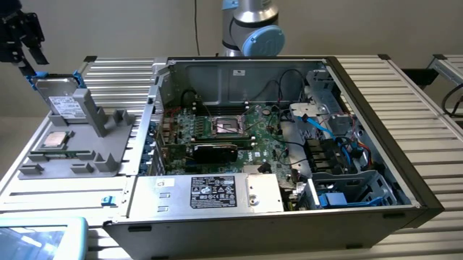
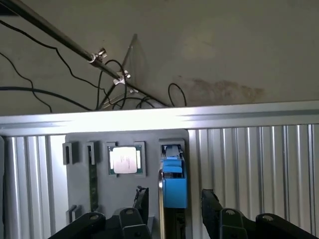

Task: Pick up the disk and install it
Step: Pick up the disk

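gripper [image 2: 174, 195] spread, cut by frame edge | disk [image 1: 59, 100] base hidden in holder [image 1: 69, 160]

Room either side of disk [image 2: 174, 185] w/in tool [image 2: 175, 195]; holder post [image 1: 88, 110] alongside

A silver-grey tubular arm [image 1: 250, 24] carries a pale blue joint cap [image 1: 266, 39], its gripper [image 2: 175, 201] matt black (round pivot bolts at the finger bases).
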You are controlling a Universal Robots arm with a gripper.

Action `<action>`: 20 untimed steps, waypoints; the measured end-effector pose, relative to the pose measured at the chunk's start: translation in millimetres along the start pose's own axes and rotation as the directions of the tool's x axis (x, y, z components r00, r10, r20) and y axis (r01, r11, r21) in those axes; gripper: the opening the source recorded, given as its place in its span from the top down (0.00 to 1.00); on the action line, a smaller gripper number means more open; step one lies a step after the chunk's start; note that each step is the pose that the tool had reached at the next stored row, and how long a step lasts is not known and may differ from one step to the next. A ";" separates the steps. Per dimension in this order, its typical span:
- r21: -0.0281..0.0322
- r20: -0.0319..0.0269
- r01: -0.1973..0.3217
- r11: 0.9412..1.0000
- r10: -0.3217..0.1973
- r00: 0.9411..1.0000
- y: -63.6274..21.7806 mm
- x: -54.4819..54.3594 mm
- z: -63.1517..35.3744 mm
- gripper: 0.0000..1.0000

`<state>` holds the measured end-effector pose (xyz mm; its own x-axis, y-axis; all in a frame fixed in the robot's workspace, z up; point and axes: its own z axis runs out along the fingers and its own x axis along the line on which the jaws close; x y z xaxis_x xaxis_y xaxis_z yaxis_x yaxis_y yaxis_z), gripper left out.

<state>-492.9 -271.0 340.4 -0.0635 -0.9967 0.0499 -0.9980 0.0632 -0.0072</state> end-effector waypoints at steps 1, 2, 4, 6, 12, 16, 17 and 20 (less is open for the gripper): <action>0.000 0.000 0.001 1.000 -0.001 1.000 0.0 0.0 1.8 0.45; -0.001 0.000 0.002 1.000 -0.002 1.000 0.0 0.0 3.7 0.45; -0.004 0.000 0.005 1.000 -0.005 1.000 -0.2 0.1 7.4 0.45; -0.006 0.000 0.007 1.000 -0.007 1.000 -0.4 0.0 11.0 0.45; -0.006 0.000 0.011 1.000 -0.011 1.000 -1.2 -0.4 21.8 0.45; -0.006 0.000 0.014 1.000 -0.014 1.000 -1.5 -0.6 29.2 0.45; -0.006 0.000 0.014 1.000 -0.014 1.000 -1.4 -0.6 30.9 0.45; -0.006 0.000 0.016 1.000 -0.016 1.000 -1.5 -0.4 36.5 0.45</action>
<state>-491.2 -272.6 303.9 -0.0479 -0.9976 0.0503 -0.9988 0.0480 -0.0003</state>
